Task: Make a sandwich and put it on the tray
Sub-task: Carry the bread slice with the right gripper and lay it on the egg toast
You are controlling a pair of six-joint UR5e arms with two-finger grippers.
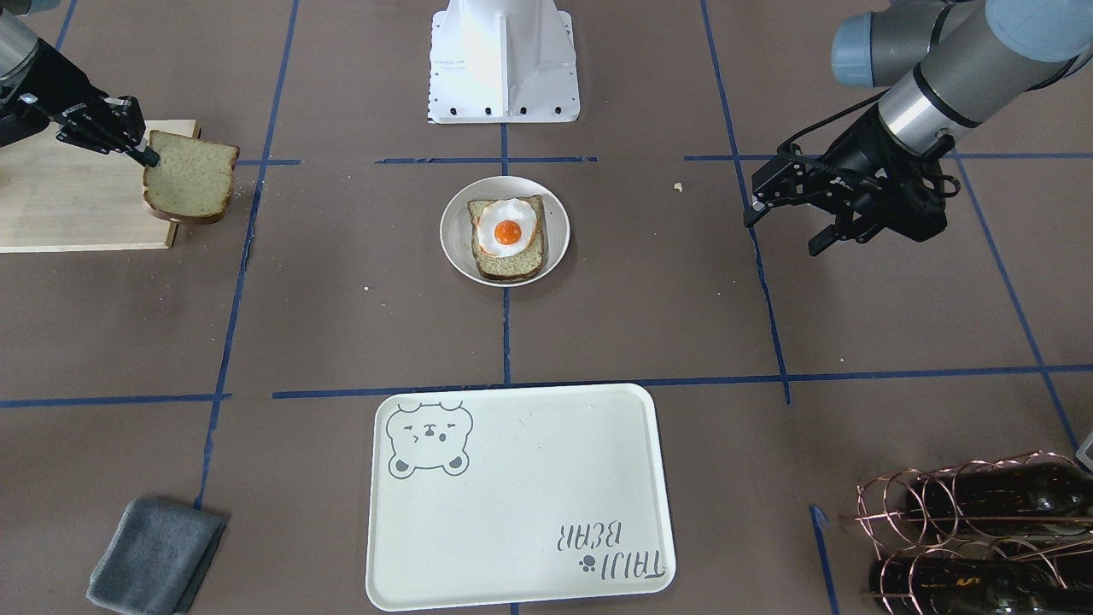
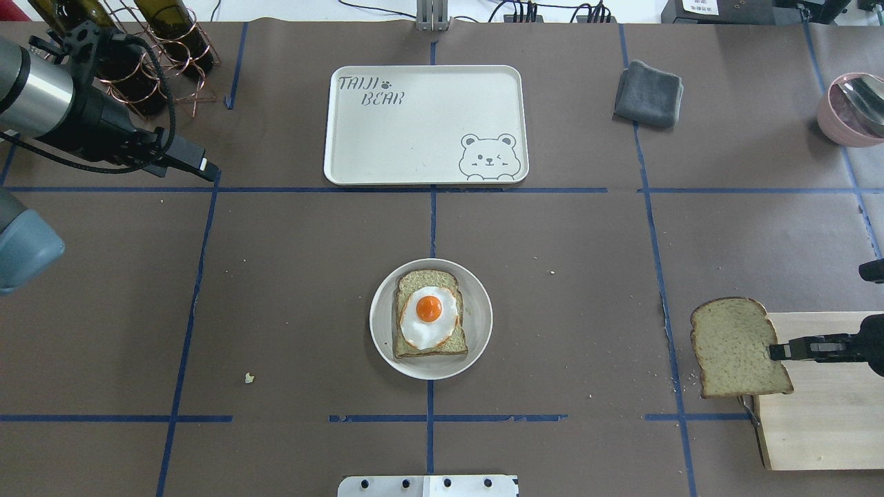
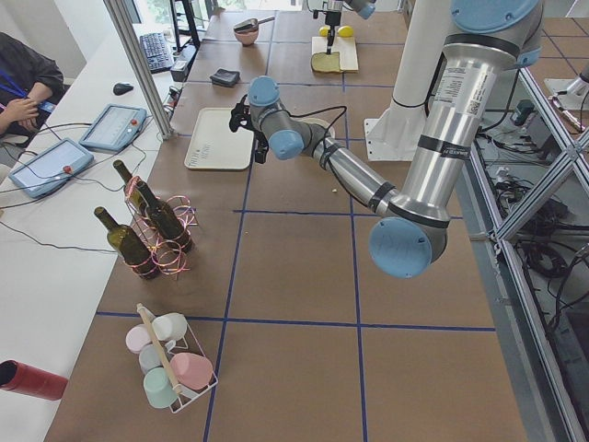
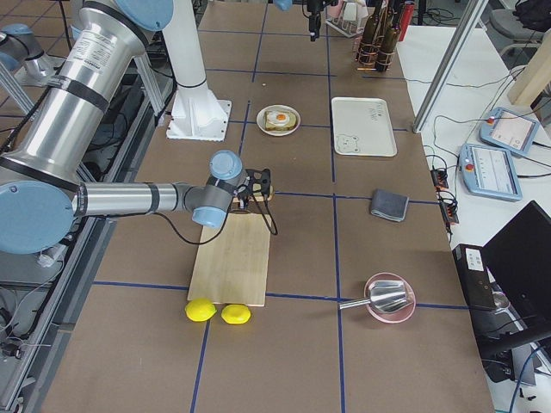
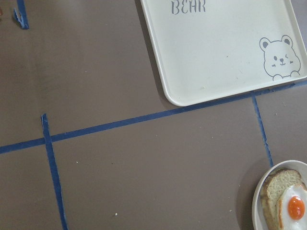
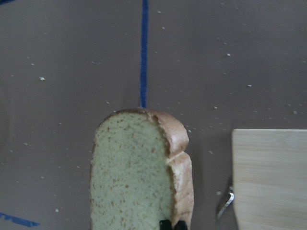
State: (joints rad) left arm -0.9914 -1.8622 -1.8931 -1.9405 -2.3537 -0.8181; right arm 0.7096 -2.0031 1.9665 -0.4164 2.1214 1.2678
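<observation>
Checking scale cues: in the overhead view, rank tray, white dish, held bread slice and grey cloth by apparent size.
1. tray
2. white dish
3. held bread slice, close behind the dish; pinched in the right gripper, it may sit nearer the camera
4. grey cloth

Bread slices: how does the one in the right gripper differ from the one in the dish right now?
The held slice is bare; the plated slice carries a fried egg. The held slice is pinched at one edge by the right gripper, overhanging the wooden board's end; the plated slice lies flat in the round white dish, ungripped. Both are tan with dark brown crust.
</observation>
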